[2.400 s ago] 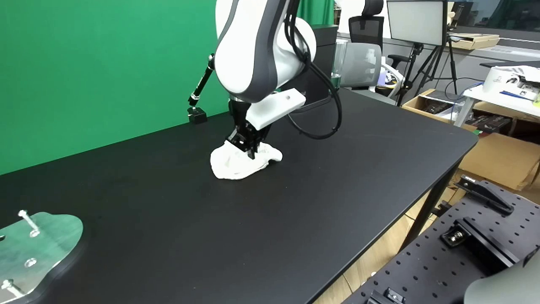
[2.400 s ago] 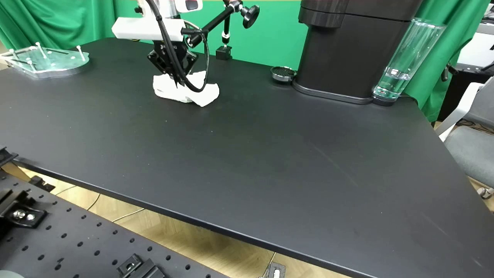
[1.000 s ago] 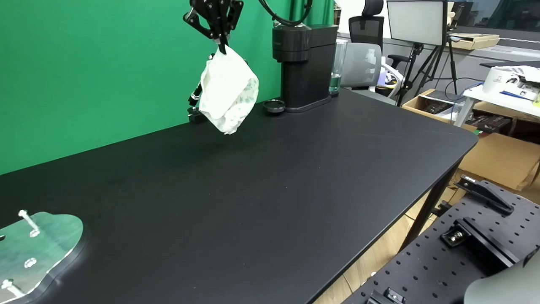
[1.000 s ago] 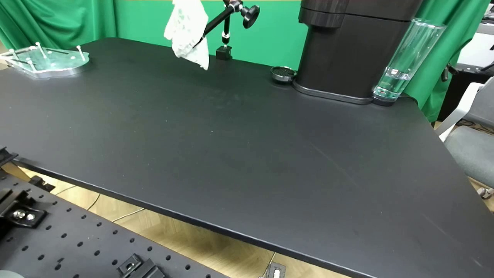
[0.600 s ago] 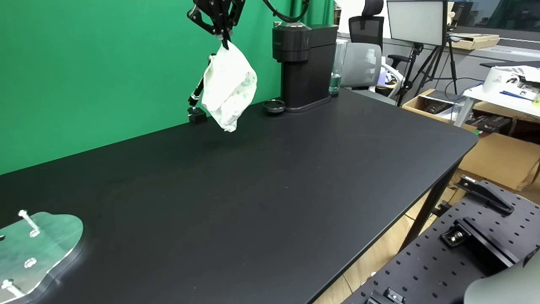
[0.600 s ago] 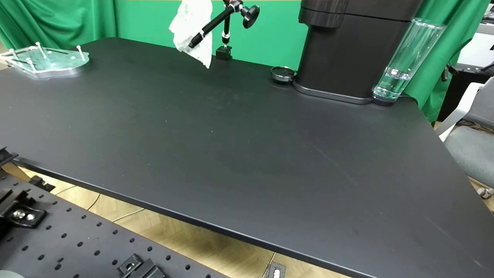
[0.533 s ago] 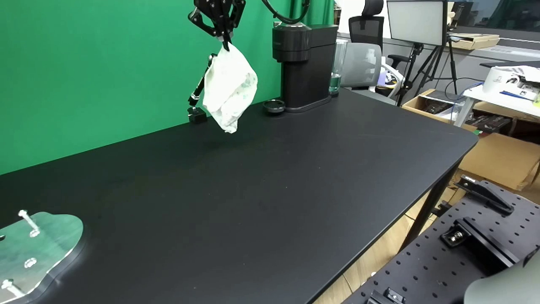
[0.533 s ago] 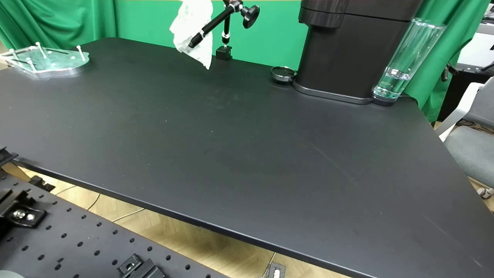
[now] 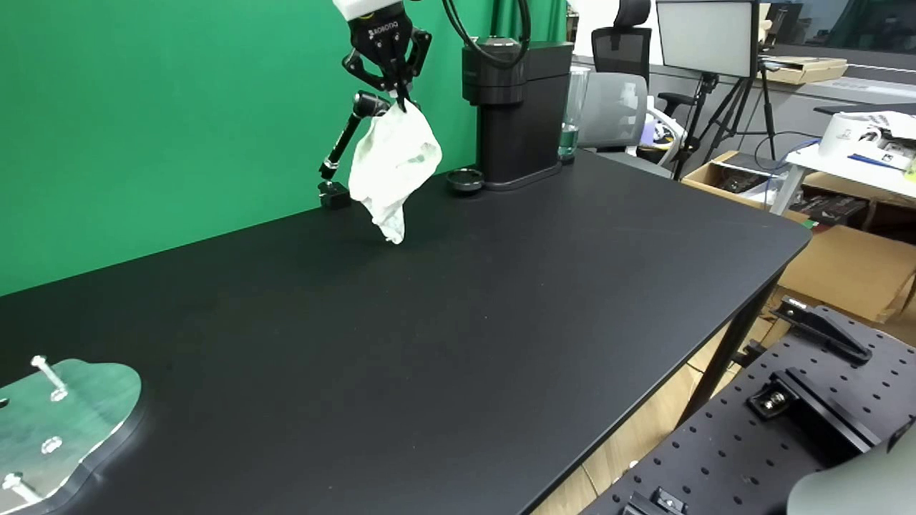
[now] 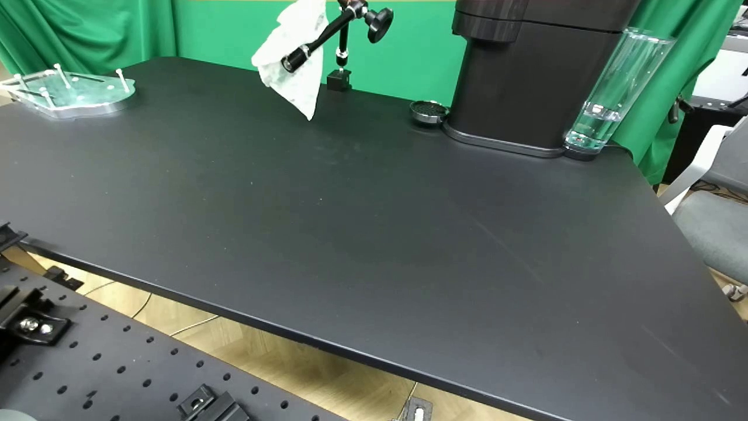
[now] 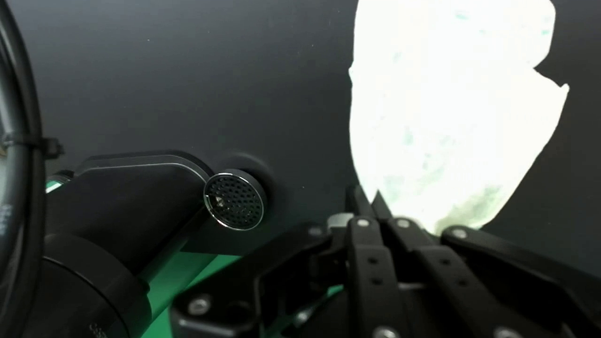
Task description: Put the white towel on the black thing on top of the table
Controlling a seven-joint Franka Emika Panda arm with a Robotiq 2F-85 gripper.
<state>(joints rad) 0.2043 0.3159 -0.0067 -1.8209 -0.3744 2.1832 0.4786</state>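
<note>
White towel (image 11: 450,103) hangs from my gripper (image 11: 369,199), whose jaws are pinched together on its upper edge, the rest draping loose in the air. The bite looks narrow, so a hard tug could pull the fabric free. Black cables (image 11: 14,117) loop at the side of my wrist view; a wide swing could snag them.

Near the towel is a jointed stand (image 10: 331,30), its rod crossing in front of the cloth in an exterior view; whether they touch I cannot tell. A fold hooked there would drag out of my hold, or take the stand along.

Below spreads the table (image 10: 374,234), and the towel's lowest corner seems clear of it.

Farther off sits a perforated dish (image 11: 237,201), just beside or touching, I cannot tell which, the black machine (image 9: 501,125) that I take for the "black thing". My load is apart from the machine, and its tail seems to hang lower than the machine's top. Crossing without rising first could sweep the dish aside or bunch cloth against the machine's flank. Releasing off-centre, with too much weight over one edge, would let the towel slide down. Past the machine stands a clear container (image 10: 619,88) of liquid; overshooting could knock it.
</note>
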